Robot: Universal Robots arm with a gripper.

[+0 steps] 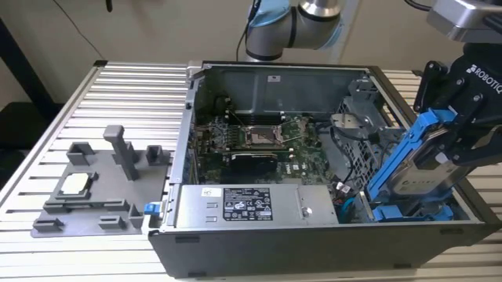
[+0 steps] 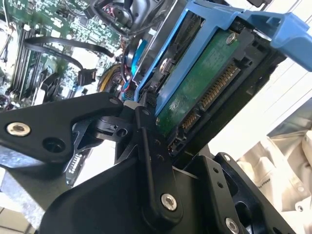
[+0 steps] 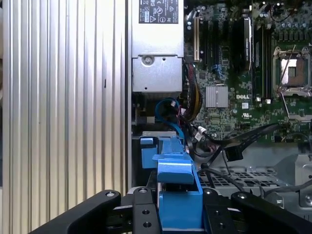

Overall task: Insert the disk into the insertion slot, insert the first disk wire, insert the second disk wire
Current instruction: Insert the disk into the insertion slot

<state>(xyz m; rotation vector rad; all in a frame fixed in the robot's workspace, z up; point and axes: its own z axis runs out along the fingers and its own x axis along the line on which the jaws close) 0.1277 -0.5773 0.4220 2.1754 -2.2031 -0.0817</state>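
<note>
Currently held: the disk (image 1: 424, 170), a silver-grey drive in a bright blue frame, clamped in the hand (image 1: 459, 154).
Hand: black and two-fingered, closed on the disk's frame. In the first wrist view its fingers (image 3: 144, 214) press the blue frame (image 3: 178, 170) from either side.
Disk, position: steeply tilted at the exterior view's right. Its upper end is above the case rim and its lower end is down inside the case, just beside the drive cage (image 1: 357, 150).
Disk, underside: in the second wrist view, a green circuit board (image 2: 195, 83) with a row of gold contacts faces the camera.
Slot: hidden behind the disk. Cannot tell whether the lower end has entered it.
Second carrier: another blue-ended carrier (image 1: 412, 212) lies flat low in the cage, just below the disk's lower end.
Case: open computer case (image 1: 259, 249), lying on its side on the ribbed metal worktop (image 1: 126, 88).
Motherboard: green board (image 1: 259, 138) on the case floor, with an empty processor socket at its middle.
Power supply: silver box (image 1: 251, 205) with a printed label, along the near wall of the case.
Cables: black cables (image 3: 243, 139) run across the board, one ending in a loose plug. A blue cable (image 3: 163, 105) loops beside the power supply.
Fixture: grey tray (image 1: 94, 188) with upright posts, on the worktop at the exterior view's left, beside the case.
Arm: grey with blue joint caps (image 1: 294, 26), standing behind the case.
</note>
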